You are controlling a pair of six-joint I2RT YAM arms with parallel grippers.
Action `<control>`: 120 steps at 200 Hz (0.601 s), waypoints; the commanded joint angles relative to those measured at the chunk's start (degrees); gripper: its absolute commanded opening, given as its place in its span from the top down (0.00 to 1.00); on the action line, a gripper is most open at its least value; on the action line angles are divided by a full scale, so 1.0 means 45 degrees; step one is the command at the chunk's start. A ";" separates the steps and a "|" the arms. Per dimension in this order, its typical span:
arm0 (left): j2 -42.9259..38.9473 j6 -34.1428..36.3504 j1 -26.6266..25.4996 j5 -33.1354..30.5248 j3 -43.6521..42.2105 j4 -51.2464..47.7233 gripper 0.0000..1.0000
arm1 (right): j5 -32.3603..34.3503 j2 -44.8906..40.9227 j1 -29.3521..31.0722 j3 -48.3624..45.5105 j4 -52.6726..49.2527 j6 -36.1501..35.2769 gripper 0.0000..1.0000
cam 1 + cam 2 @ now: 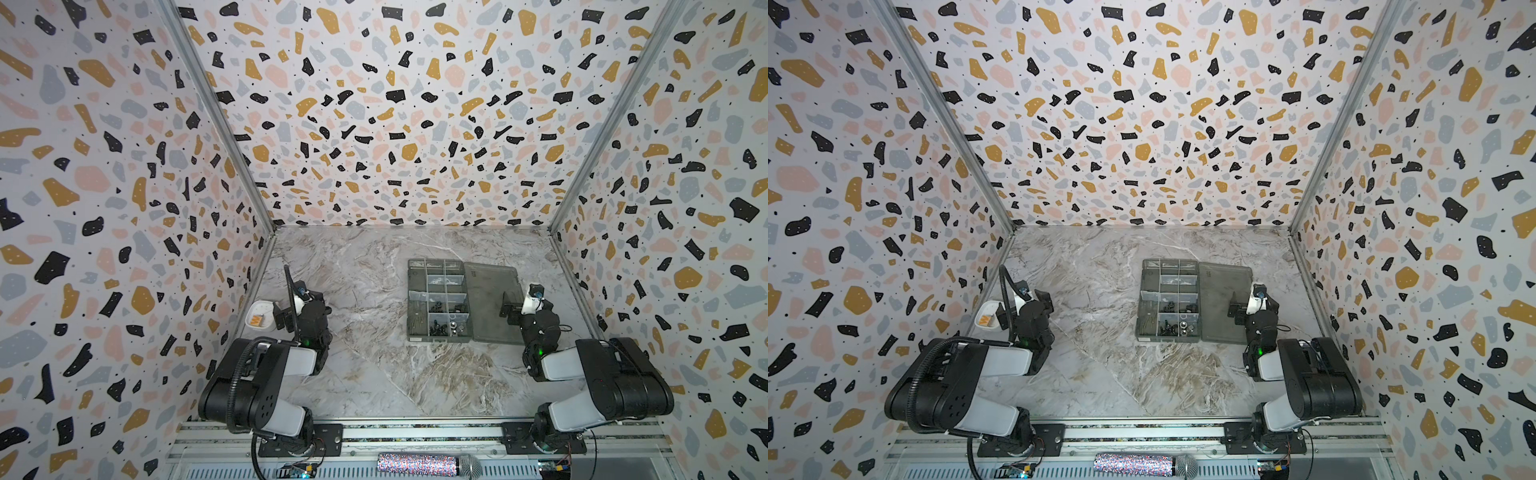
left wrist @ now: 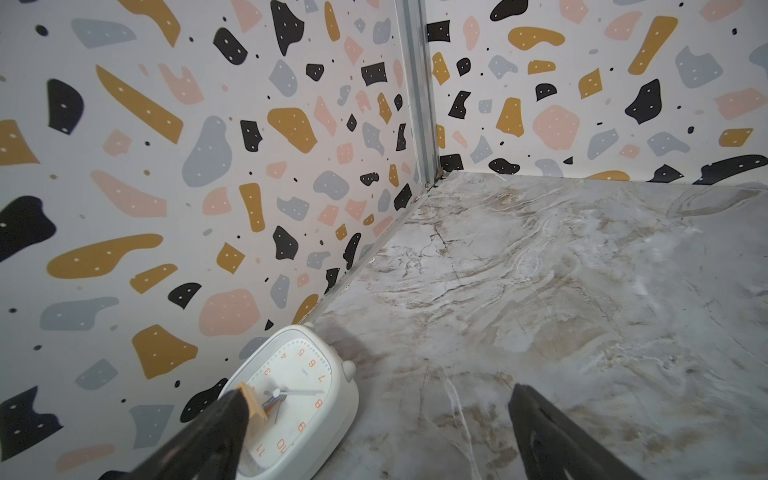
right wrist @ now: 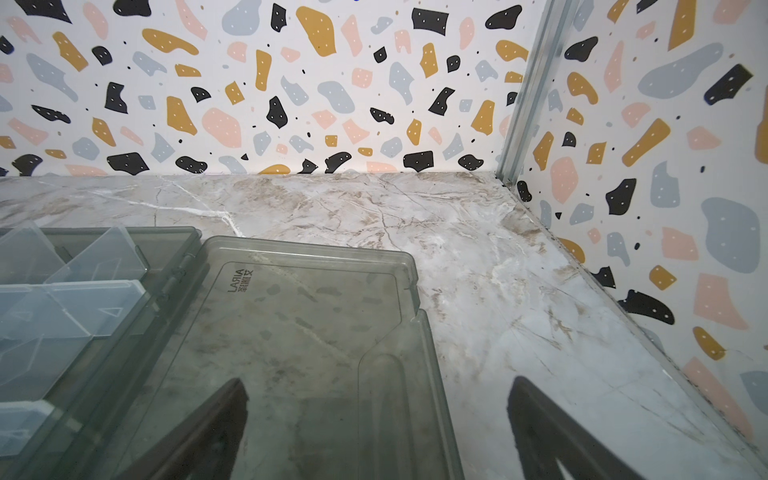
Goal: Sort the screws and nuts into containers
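Grey-veined marble counter (image 1: 374, 374), boxed in by terrazzo-patterned walls (image 1: 374, 124). A smoky-grey translucent plastic organiser box (image 1: 419, 268) sits toward 2 o'clock of the middle, its hinged lid (image 1: 492, 303) flat at 3 o'clock. Thin brass-coloured screws (image 1: 419, 322) lie in its 7 o'clock compartment. The shiny silver nuts (image 1: 454, 324) and black pieces (image 1: 437, 308) beside them are hard to make out. The folded left arm half hides a white rounded clock (image 2: 299, 395) at 9 o'clock. The left claw (image 2: 378, 399) gapes beside it and the right claw (image 3: 378, 386) gapes over the lid, both holding nothing.
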 commanded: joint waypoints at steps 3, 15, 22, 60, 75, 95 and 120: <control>-0.0438 0.0120 0.0202 0.1282 -0.0881 0.1846 0.00 | -0.0080 -0.0112 0.0037 -0.0052 0.0364 -0.0102 0.01; 0.0174 0.0987 0.0081 0.2843 -0.2334 0.5206 0.00 | -0.0080 -0.0140 0.0035 -0.0062 0.0338 -0.0102 0.01; 0.0433 0.1133 -0.0125 0.2251 -0.2363 0.5606 0.00 | -0.0072 -0.0132 0.0044 -0.0043 0.0298 -0.0102 0.01; 0.0080 0.0340 0.0593 0.2806 -0.1244 0.2963 0.00 | -0.0043 -0.0141 0.0041 -0.0014 0.0248 -0.0106 0.01; 0.0109 0.0320 0.0646 0.2902 -0.1195 0.2898 0.00 | -0.0032 -0.0112 0.0034 -0.0014 0.0252 -0.0123 0.01; 0.0025 0.0101 0.0808 0.2847 -0.1126 0.2681 0.00 | 0.0008 -0.0123 0.0056 -0.0014 0.0244 -0.0124 0.01; -0.0029 -0.0424 0.0808 0.1716 -0.1081 0.2525 0.00 | 0.0300 -0.0092 0.0240 0.0006 0.0277 -0.0238 0.01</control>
